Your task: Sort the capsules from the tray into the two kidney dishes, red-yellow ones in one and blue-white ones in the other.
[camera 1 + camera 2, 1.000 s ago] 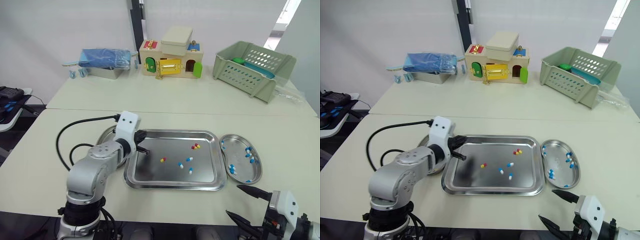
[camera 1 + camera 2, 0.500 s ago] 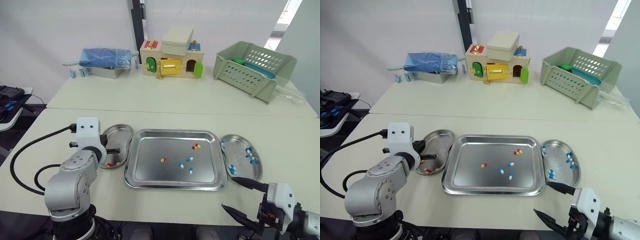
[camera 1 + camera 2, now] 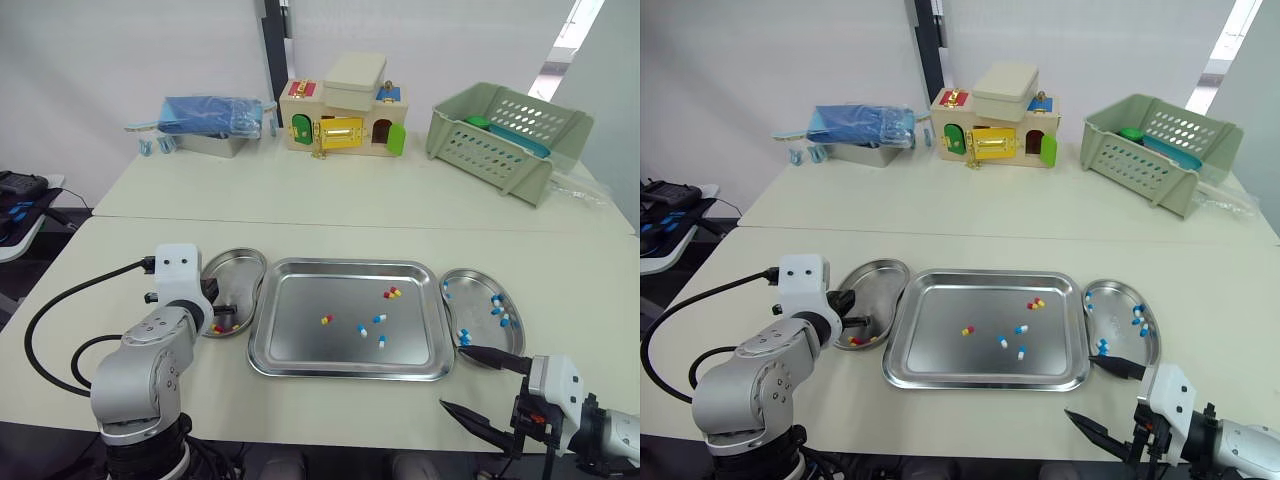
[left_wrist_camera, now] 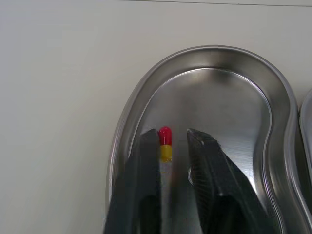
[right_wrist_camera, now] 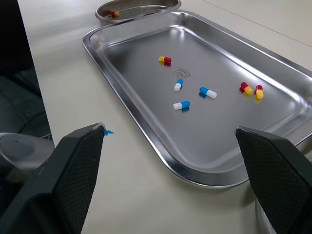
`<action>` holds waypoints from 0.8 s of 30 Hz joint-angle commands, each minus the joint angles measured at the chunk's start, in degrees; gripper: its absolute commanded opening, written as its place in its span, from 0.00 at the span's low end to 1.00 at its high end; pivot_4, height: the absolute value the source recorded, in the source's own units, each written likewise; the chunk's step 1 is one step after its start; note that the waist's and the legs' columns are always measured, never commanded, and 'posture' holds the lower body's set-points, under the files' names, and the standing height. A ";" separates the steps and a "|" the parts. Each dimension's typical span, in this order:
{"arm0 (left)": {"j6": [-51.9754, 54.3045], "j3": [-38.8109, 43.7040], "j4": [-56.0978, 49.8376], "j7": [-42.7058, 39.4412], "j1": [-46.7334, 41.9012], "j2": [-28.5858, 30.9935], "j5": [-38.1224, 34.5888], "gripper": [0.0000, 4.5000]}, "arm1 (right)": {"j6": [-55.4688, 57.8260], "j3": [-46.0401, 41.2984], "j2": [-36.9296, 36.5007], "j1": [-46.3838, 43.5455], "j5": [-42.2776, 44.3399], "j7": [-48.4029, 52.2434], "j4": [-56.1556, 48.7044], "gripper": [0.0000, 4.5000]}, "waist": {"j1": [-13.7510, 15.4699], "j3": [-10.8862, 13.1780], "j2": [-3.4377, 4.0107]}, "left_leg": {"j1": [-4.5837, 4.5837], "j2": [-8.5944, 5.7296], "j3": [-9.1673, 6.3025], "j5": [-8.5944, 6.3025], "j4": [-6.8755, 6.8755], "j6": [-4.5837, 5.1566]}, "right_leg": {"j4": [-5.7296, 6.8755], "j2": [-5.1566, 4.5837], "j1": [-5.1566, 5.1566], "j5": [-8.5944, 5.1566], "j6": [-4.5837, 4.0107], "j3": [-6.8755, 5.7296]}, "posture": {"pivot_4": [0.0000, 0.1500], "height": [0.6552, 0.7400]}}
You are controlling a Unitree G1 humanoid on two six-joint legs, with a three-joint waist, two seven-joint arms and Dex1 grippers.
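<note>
Wooden latch house (image 3: 343, 118) sits between a blue-topped metal box (image 3: 212, 128) and a green perforated basket (image 3: 508, 135)

The rectangular steel tray (image 3: 300, 345) lies flat on the worktop (image 3: 330, 235) between two steel kidney dishes. It holds three red-yellow capsules (image 3: 392, 293), two close together near its far right and one (image 3: 326, 320) near centre, plus three loose blue-white capsules (image 3: 379, 318). The left kidney dish (image 3: 240, 268) contains red-yellow units (image 3: 218, 327). The right kidney dish (image 3: 478, 295) contains blue-white units (image 3: 497, 305).
</note>
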 commanded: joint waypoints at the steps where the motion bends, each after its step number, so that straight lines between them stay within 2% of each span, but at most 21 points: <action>1: -1.29 -0.47 -0.60 -0.43 -0.26 0.51 -0.05 0.48 | -0.62 -0.26 0.38 1.09 0.68 -0.30 -1.05 1.00 | 0.00 0.00 0.00 | 0.00 0.00 0.00 0.00 0.00 0.00 | 0.00 0.00 0.00 0.00 0.00 0.00 | 1.00 1.00; 8: -1.09 -0.75 -0.62 -0.81 -0.12 0.62 0.02 1.00 | -1.02 0.01 0.63 1.13 0.56 -0.29 -0.60 1.00 | -0.03 0.00 -0.01 | 0.00 0.00 0.00 0.00 0.00 0.00 | 0.00 0.00 0.00 0.00 0.00 0.00 | 1.00 1.00; 24: -0.78 0.05 -0.69 -2.17 -0.37 1.92 -0.47 1.00 | -0.32 -0.41 0.35 0.48 1.52 -0.39 -1.33 1.00 | -0.04 0.00 -0.01 | 0.00 0.00 0.00 0.00 0.00 0.00 | 0.00 0.00 0.00 0.00 0.00 0.00 | 1.00 1.00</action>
